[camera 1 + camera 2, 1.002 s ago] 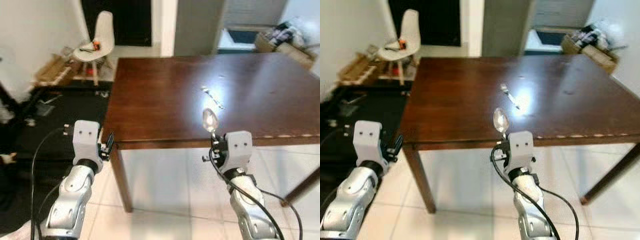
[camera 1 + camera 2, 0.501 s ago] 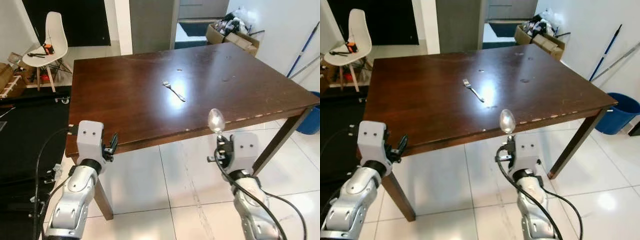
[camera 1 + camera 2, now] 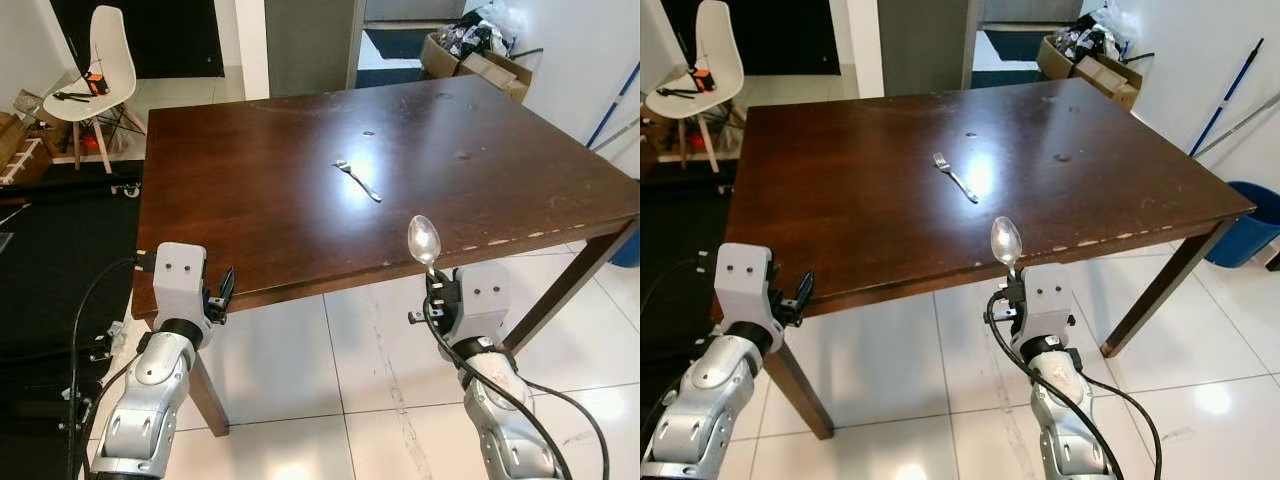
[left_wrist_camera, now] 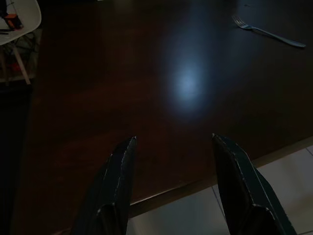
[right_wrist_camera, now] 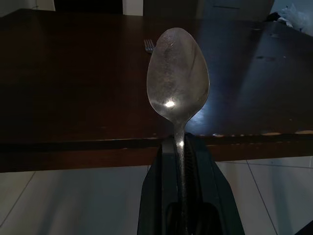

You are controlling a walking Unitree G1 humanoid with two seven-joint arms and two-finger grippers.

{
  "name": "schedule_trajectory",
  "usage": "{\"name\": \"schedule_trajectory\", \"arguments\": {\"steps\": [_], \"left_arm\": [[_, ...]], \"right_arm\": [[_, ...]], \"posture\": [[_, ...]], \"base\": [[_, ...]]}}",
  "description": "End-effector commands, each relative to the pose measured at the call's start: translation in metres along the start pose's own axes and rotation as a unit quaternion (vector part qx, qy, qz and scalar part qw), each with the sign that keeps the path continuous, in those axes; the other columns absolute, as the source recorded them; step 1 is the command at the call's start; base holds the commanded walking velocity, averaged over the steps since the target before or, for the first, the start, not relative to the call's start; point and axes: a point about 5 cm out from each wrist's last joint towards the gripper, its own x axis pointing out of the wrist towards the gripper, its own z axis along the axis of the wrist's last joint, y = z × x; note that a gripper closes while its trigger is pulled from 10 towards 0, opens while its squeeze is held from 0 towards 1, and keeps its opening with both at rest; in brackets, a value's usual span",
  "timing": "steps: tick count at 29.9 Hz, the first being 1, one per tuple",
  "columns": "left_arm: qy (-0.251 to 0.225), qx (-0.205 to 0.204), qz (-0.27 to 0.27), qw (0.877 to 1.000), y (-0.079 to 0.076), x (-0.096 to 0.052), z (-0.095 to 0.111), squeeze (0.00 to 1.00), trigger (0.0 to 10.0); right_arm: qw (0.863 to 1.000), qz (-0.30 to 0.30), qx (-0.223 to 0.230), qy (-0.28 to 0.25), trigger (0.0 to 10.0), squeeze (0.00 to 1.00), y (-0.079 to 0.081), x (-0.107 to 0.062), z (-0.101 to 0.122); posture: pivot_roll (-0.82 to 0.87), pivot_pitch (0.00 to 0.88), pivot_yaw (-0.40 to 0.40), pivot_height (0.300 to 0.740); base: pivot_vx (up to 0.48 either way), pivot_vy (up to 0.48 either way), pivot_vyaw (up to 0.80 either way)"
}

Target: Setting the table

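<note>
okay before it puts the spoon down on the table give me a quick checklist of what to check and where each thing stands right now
1. Spoon gripped: ok, the right gripper is shut on its handle, bowl pointing up.
2. Fork already placed: ok, it lies on the table near the middle.
3. Free spot beside the fork: ok, bare wood on both sides of it.
4. Right gripper over the table: not ok, it is short of the near edge, above the floor tiles.
5. Left gripper out of the way: ok, open, holding nothing, at the table's near left corner.

Fork (image 3: 358, 180) mid table (image 3: 230, 200); chair (image 3: 95, 70) far left; spoon (image 3: 424, 240) at near edge.
</note>
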Motion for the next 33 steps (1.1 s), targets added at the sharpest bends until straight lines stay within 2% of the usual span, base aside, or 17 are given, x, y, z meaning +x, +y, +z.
{"name": "schedule_trajectory", "arguments": {"steps": [1, 3, 7, 33], "left_arm": [[0.012, 0.001, 0.002, 1.0, 0.0002, -0.0025, -0.0064, 0.0, 10.0], [0.012, 0.001, 0.002, 1.0, 0.0001, -0.0025, -0.0065, 0.0, 10.0], [0.012, 0.0, 0.002, 1.0, 0.0002, -0.0021, -0.0063, 0.0, 10.0], [0.012, 0.002, 0.002, 1.0, 0.0006, -0.001, -0.0062, 0.0, 10.0]], "right_arm": [[1.0, 0.003, 0.004, 0.002, 10.0, 0.0, 0.0005, -0.001, -0.0003], [1.0, 0.003, 0.004, 0.003, 10.0, 0.0, 0.0007, -0.001, -0.0003], [1.0, 0.003, 0.004, 0.003, 10.0, 0.0, 0.001, -0.0006, -0.0002], [1.0, 0.001, -0.008, 0.002, 10.0, 0.0, 0.002, 0.0007, -0.0011]], "posture": [[-0.08, 0.0, 0.073, 0.74], [-0.08, 0.0, 0.073, 0.74], [-0.08, 0.0, 0.074, 0.74], [-0.08, 0.0, 0.077, 0.74]], "base": [[0.0, 0.0, 0.0], [0.0, 0.0, 0.0], [0.0, 0.0, -0.8], [0.0, 0.0, 0.0]]}}
